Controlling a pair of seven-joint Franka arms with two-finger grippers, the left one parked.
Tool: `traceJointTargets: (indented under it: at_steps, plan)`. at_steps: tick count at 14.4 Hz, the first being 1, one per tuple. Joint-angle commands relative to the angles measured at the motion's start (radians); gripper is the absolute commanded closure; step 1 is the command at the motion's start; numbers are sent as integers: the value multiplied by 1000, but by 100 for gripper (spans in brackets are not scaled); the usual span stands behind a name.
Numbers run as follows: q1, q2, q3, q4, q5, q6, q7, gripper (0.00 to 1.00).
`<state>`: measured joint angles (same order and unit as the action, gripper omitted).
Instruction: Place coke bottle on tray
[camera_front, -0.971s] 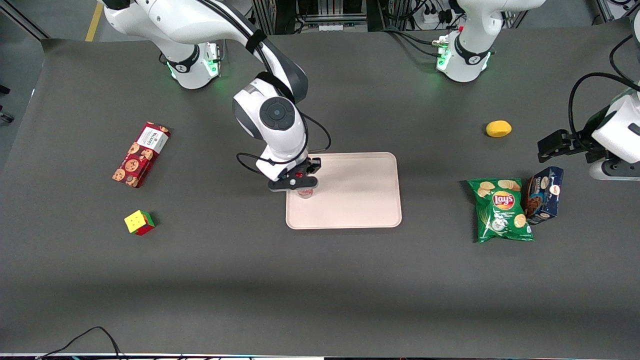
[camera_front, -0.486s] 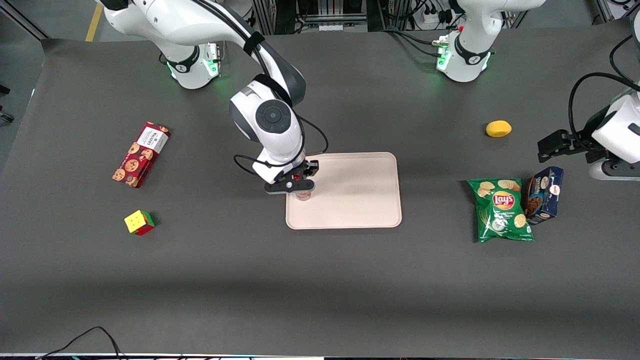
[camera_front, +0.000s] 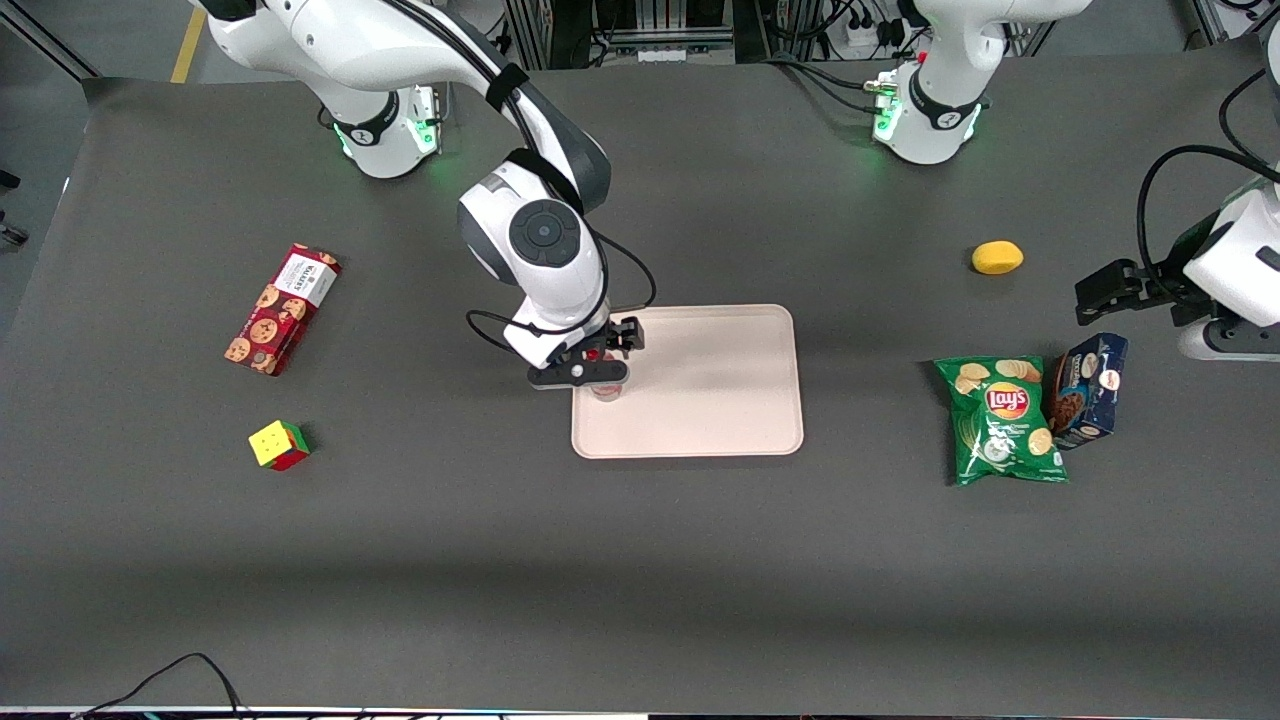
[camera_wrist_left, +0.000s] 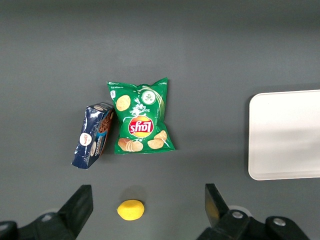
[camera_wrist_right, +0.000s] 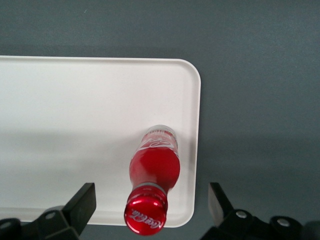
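The coke bottle (camera_wrist_right: 154, 170) stands upright on the pale tray (camera_wrist_right: 75, 125), close to the middle of the tray's short side. Its red cap (camera_wrist_right: 145, 215) faces the wrist camera. My gripper (camera_wrist_right: 151, 206) hangs directly above the bottle and is open, with its dark fingers (camera_wrist_right: 82, 202) spread wide on either side and clear of the cap. In the front view the gripper (camera_front: 598, 372) covers most of the bottle (camera_front: 607, 391), which sits at the tray's (camera_front: 710, 400) edge toward the working arm's end.
A red cookie box (camera_front: 282, 309) and a coloured cube (camera_front: 279, 445) lie toward the working arm's end. A green chips bag (camera_front: 1003, 420), a blue box (camera_front: 1088, 390) and a yellow lemon (camera_front: 997, 257) lie toward the parked arm's end.
The working arm's wrist and gripper have risen slightly, and the gripper has opened. The bottle has stayed standing at the same spot on the tray.
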<state>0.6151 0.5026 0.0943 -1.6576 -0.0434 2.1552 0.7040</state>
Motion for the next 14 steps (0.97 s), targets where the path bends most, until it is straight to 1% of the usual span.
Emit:
traceJointTargets:
  at_steps: [1,3,5,6,7,9,11,12,14]
  plan:
    - [2,4,1,24,-3,-12,2,0]
    - [2,-19,1,30,-3,-20,0,0]
    - [2,-76,5,33,-10,-79,-29,0]
    - [-1,-128,4,30,0,-118,-97,0]
    - [-12,-183,1,32,13,-167,-127,0]
    - [-32,-312,-5,22,17,-263,-149,0]
    - [-80,-442,-10,-19,17,-337,-242,0]
    - [-109,-513,-21,-72,17,-336,-282,0]
    - [-178,-591,-25,-131,19,-345,-291,0]
